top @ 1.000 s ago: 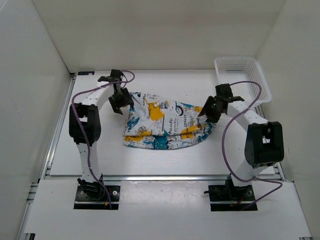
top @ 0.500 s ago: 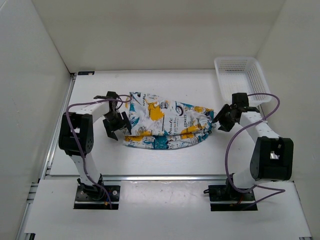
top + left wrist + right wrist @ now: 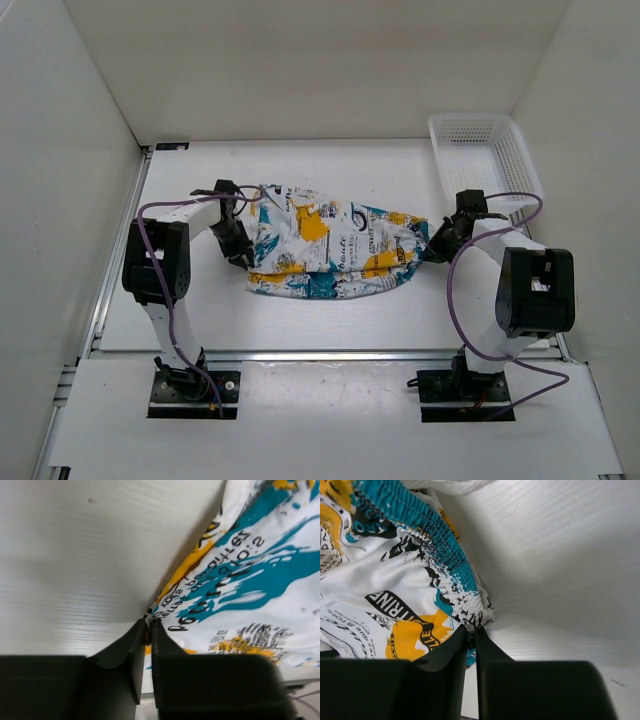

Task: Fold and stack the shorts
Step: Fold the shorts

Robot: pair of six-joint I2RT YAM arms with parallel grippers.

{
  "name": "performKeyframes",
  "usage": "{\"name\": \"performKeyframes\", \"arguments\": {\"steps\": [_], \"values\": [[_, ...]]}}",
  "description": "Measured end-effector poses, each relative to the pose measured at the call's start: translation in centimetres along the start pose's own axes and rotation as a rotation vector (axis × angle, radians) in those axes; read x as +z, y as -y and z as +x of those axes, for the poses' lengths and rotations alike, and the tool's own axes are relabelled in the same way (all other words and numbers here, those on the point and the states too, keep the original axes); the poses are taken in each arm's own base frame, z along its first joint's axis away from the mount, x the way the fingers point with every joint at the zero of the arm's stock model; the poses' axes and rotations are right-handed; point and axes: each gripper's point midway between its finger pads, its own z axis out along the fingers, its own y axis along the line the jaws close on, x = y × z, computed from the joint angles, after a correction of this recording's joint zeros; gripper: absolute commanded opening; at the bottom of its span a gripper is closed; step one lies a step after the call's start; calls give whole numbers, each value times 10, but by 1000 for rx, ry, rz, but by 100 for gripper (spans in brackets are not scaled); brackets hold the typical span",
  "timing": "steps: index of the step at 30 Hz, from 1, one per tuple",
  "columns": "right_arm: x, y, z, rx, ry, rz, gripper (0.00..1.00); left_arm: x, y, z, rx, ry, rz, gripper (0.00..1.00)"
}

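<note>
The shorts (image 3: 330, 245), white with a teal, yellow-orange and black print, lie spread across the middle of the table. My left gripper (image 3: 238, 252) is at their left edge, and in the left wrist view it (image 3: 148, 625) is shut on the printed hem of the shorts (image 3: 250, 575). At the right end my right gripper (image 3: 437, 243) meets the gathered waistband. In the right wrist view it (image 3: 471, 630) is shut on the ruffled teal band of the shorts (image 3: 420, 570).
A white plastic mesh basket (image 3: 485, 158) stands at the back right corner, just behind the right arm. White walls close in the table on three sides. The arm bases are bolted at the near edge.
Both grippers have come down from above the table to the shorts' two ends and shut on the fabric. The shorts have hardly shifted.
</note>
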Motion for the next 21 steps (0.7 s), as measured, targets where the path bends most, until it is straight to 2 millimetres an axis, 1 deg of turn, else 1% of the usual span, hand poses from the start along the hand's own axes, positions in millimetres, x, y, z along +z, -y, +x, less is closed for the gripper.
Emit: {"name": "performKeyframes", "arguments": {"steps": [1,2,8,10,12,14,16,19,21], "values": [[0,0,0,-1,2,-2,0,0,0,-1,-1,3,-1,13],[0,-1,-1,-2,2,-2,0,0,0,-1,1,5,-1,10],[-1,-1,0,-12,6,2,0,-2,0,-3,-4,16,-4,10],[-3,-2,-1,-20,10,5,0,-6,0,-4,-5,25,-6,10],[-8,-6,-4,-33,22,4,0,-16,3,-9,-5,46,0,10],[-14,-14,-12,-47,44,-6,0,-33,10,-18,-4,80,18,10],[-22,-25,-22,-57,69,-22,0,-57,21,-33,0,136,50,10],[-40,-49,-45,-77,126,-65,0,-98,38,-56,13,239,102,10],[-56,-68,-61,-95,175,-103,0,-125,49,-68,27,300,134,10]]}}
